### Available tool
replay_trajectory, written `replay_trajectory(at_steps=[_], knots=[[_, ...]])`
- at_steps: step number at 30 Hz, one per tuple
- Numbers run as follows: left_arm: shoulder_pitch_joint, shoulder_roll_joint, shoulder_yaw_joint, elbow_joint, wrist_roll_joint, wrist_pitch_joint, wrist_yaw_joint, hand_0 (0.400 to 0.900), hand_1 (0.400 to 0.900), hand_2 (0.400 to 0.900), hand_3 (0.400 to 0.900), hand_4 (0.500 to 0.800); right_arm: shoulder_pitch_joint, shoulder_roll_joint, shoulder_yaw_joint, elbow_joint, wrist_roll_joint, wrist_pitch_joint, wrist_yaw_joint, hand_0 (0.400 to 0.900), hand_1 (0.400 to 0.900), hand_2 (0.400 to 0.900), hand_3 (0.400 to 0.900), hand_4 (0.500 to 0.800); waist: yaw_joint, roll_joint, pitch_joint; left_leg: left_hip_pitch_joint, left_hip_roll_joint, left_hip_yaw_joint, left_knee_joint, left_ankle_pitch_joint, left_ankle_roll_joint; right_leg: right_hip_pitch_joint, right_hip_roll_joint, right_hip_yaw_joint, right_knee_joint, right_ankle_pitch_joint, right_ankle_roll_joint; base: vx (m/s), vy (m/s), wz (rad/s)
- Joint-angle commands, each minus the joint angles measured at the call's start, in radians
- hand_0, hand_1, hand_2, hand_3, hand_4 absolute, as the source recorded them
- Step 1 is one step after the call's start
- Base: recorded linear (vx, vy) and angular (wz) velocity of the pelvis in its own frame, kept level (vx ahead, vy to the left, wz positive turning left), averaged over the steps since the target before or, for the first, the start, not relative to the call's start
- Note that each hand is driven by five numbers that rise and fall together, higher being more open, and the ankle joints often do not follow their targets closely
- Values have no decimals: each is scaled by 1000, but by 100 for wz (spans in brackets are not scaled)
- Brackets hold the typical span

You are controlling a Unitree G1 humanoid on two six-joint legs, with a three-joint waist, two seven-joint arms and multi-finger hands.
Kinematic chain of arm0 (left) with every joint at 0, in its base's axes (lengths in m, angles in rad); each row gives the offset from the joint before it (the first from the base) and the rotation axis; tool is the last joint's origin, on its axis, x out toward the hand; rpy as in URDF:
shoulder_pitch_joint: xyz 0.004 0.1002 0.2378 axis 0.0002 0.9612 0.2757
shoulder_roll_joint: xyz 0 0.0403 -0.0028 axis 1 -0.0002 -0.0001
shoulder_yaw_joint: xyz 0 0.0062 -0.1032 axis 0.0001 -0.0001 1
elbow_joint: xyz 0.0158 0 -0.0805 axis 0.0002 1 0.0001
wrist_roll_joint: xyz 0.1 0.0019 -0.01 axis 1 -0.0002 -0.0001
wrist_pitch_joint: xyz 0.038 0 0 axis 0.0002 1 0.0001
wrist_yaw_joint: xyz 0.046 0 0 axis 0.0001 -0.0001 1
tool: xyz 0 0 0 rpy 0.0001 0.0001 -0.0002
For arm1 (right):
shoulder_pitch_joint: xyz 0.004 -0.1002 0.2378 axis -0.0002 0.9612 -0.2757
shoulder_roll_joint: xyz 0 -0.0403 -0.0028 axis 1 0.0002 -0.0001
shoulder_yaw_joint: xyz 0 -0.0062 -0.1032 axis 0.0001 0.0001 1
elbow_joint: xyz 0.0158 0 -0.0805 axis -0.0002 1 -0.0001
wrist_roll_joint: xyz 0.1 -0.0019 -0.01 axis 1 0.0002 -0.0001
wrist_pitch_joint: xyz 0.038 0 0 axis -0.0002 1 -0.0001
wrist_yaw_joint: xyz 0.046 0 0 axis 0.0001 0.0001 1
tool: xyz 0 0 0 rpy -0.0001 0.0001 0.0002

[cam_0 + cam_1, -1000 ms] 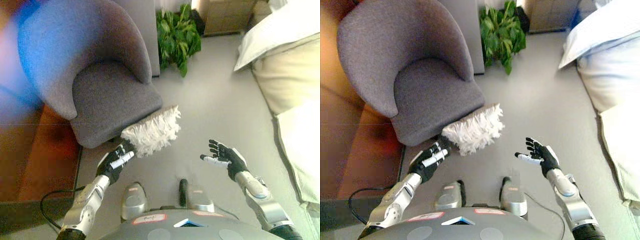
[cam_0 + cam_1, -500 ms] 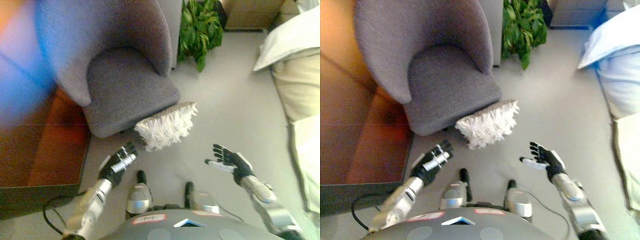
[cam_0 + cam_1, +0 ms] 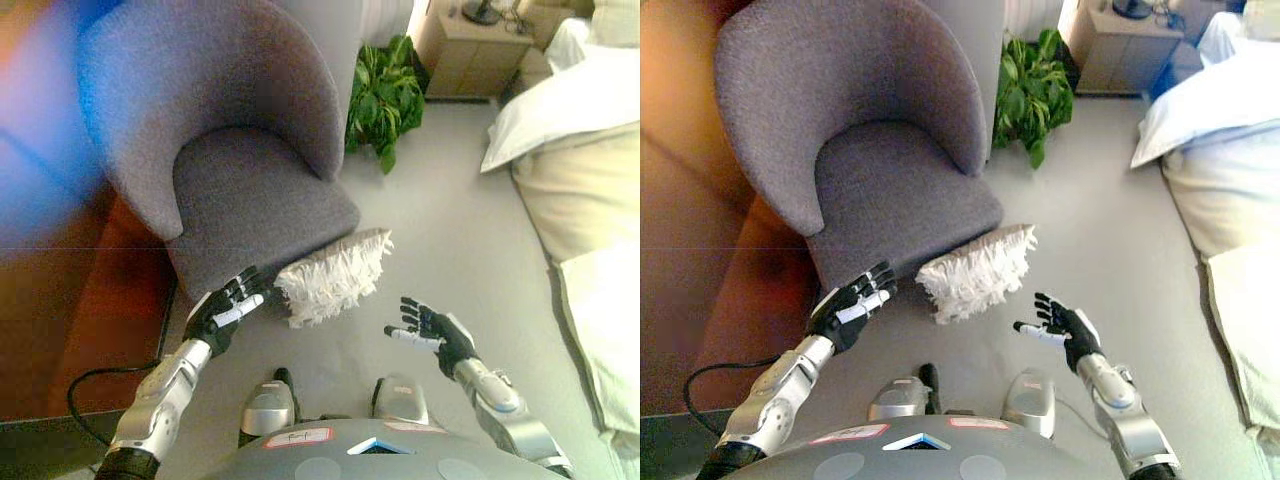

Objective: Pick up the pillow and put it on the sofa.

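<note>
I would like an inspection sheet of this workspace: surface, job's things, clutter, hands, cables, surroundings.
Surface: grey floor, bare around the pillow.
Job's things: white shaggy pillow lies on the floor against the front of the grey sofa; not held.
Clutter: nothing seen.
Hands: left hand open, beside the pillow; right hand open, apart from it.
Cables: black cable beside the left arm.
Surroundings: green plant, wooden cabinet, pale bedding at right.

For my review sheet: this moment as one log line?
pillow: floor, leaning on sofa | left hand: open, beside it | right hand: open, apart
</note>
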Motion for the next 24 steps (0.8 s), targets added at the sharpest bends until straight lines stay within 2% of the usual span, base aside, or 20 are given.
replay_trajectory(at_steps=[1, 2, 4, 6, 9, 10, 14, 16, 19, 21, 24], knots=[[-33, 47, 15, -107, -15, -50, -21, 900, 900, 900, 900, 800, -25, -23, -43, -74, -10, -108, -9, 900, 900, 900, 900, 800, -52, -20, 11, -4, -14, -70, 0, -15, -7, 23, -29, 64, -230, 215, 83, 256, -266, 38], [-31, 51, 8, -112, -24, -52, -11, 900, 900, 900, 900, 800, -20, -30, -46, -78, -5, -108, -4, 900, 900, 900, 900, 800, -63, -31, 12, 6, -16, -82, 6, -38, -19, 14, -55, 86, -331, 257, 104, 262, -271, 40], [-31, 51, 0, -122, -29, -52, 1, 900, 900, 900, 900, 800, -18, -39, -48, -82, 1, -103, 5, 900, 900, 900, 900, 800, -72, -35, 12, 18, -10, -96, 9, -59, -29, 21, -71, 94, -427, 285, 120, 243, -233, 37], [-30, 53, -1, -127, -23, -49, 3, 900, 900, 900, 900, 800, -23, -39, -47, -81, 1, -98, 12, 900, 900, 900, 900, 800, -82, -41, 13, 32, 2, -111, 13, -78, -37, 12, -75, 127, -442, 322, 131, 235, -227, 46], [-40, 43, 2, -104, -29, -35, 20, 900, 900, 900, 900, 800, -43, -52, -47, -53, -32, -99, 11, 900, 900, 900, 900, 800, -79, -43, 1, 61, 49, -102, -3, -66, -61, 64, -69, 77, -506, 283, 137, 181, -206, 31], [-38, 34, 4, -107, -37, -26, 31, 900, 900, 900, 900, 800, -54, -62, -45, -49, -45, -84, 12, 900, 900, 900, 900, 800, -78, -45, -10, 71, 72, -86, -12, -52, -76, 87, -62, 59, -525, 273, 139, 127, -153, 16], [-13, 17, 24, -123, -47, -15, 29, 900, 900, 900, 900, 800, -66, -91, -50, -50, -98, -72, 18, 900, 900, 900, 900, 800, -81, -41, -28, 112, 119, -38, -64, -14, -108, 128, -42, 21, -557, 250, 140, 84, -64, 5], [-11, 17, 25, -129, -41, -26, 21, 900, 900, 900, 900, 800, -71, -104, -53, -47, -124, -73, 22, 900, 900, 900, 900, 800, -85, -35, -23, 120, 122, -28, -88, -8, -110, 120, -38, 19, -553, 245, 141, -5, 14, 8], [-25, 27, 28, -112, -40, -41, 41, 900, 900, 900, 900, 800, -81, -116, -55, -38, -194, -86, -20, 900, 900, 900, 900, 800, -90, -36, -4, 114, 118, -40, -81, -16, -107, 75, -54, 29, -520, 264, 150, -19, -3, 17], [-28, 34, 45, -104, -54, -37, 23, 900, 900, 900, 900, 800, -84, -123, -60, -48, -221, -87, -33, 900, 900, 900, 900, 800, -87, -43, 5, 113, 119, -43, -73, -23, -106, 58, -66, 28, -505, 279, 155, 32, -42, 18], [-19, 50, 51, -91, -33, -33, 5, 900, 900, 900, 900, 800, -99, -148, -56, -28, -404, -111, -50, 900, 900, 900, 900, 800, -77, -46, 17, 106, 129, -55, -55, -30, -104, 45, -71, 18, -489, 277, 155, 55, -44, 15]])
